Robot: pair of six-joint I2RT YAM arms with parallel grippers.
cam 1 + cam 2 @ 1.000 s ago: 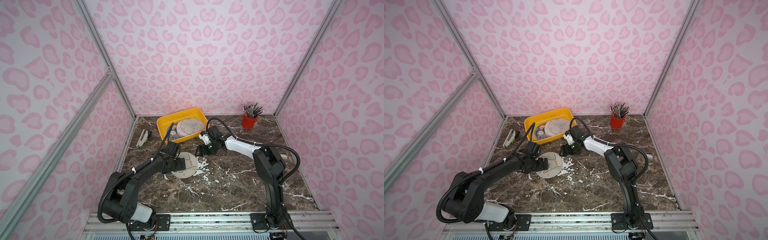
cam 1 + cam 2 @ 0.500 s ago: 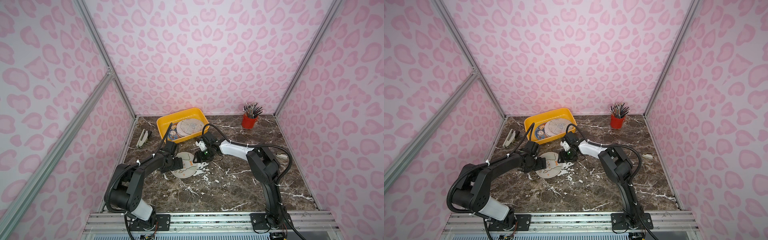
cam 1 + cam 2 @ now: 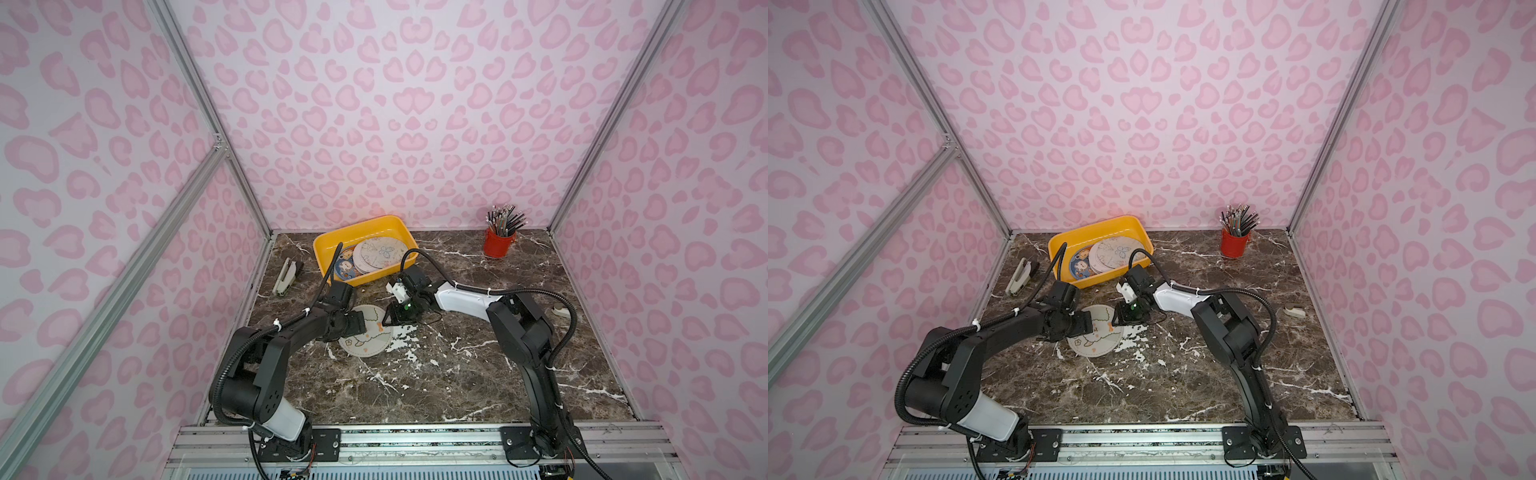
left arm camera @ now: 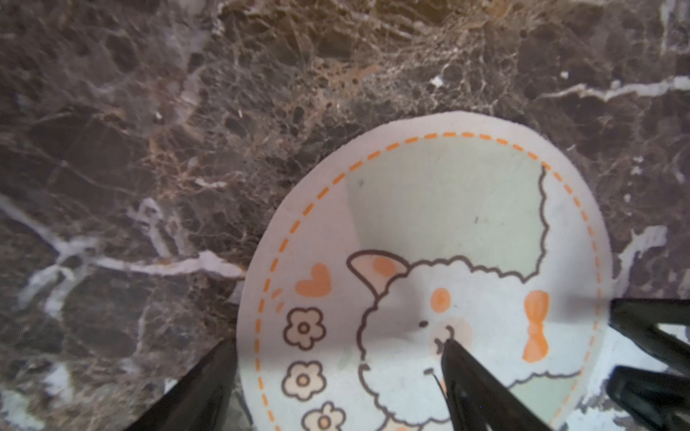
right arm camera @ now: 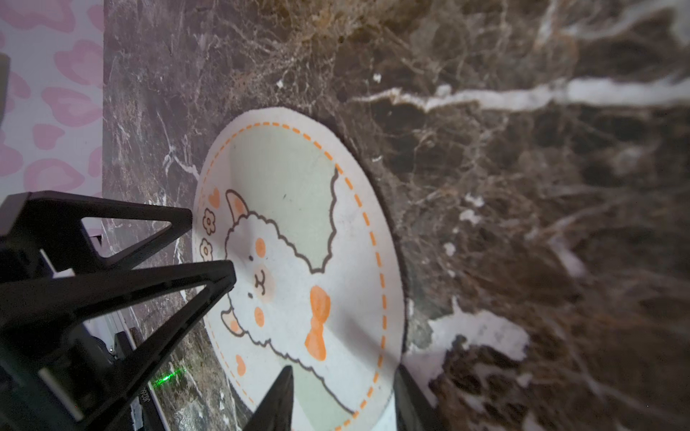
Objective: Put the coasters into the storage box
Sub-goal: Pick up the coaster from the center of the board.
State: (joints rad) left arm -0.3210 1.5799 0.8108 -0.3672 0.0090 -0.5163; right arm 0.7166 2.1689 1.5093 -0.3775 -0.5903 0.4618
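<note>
1. The counter (image 3: 457, 374): dark marble with white veins, carrying everything named below.
2. The storage box (image 3: 361, 232): a yellow tray close to the counter's back edge, left of its middle and slightly askew to that edge.
3. Contents of the box: a blue coaster (image 3: 344, 267) lies toward the box's front left. It is partly under a stack of pale coasters (image 3: 380, 251), the top one with a butterfly print. How many are in the stack cannot be told.
4. The loose coaster (image 3: 368, 340): a pale disc with a dashed orange ring and a woolly animal print. It lies on the counter in front of the box and apart from it, left of the counter's middle, between the two grippers.
5. The left gripper (image 4: 339, 345): its jaws are wide apart and straddle the loose coaster's rim. One finger (image 4: 463, 377) has its tip on or just above the printed face. The other stands over the marble just outside the rim.
6. The right gripper (image 5: 343, 377): it meets the loose coaster from the opposite side. Its jaws are apart, one over the print and one just beyond the rim, with nothing clamped.
7. The red cup (image 3: 498, 245): it holds pencils and stands near the counter's back right corner, well apart from the coasters.
</note>
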